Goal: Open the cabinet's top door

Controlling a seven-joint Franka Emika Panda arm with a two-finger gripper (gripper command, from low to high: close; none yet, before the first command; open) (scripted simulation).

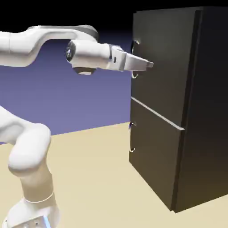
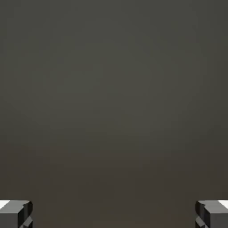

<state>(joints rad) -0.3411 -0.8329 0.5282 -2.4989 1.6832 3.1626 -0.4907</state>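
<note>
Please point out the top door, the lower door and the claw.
Top door (image 1: 167, 58): exterior view, middle of its front.
Lower door (image 1: 156, 153): exterior view, front panel.
Claw (image 2: 114, 213): hand view, between its fingertips.

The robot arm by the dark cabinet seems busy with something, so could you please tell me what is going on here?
The white robot arm is reaching toward the upper door of the dark cabinet, its task being to open that door. Its gripper is open, with nothing between the fingertips, and faces the flat panel near the curved handle. Both doors look shut, and the handle is not gripped.
</note>
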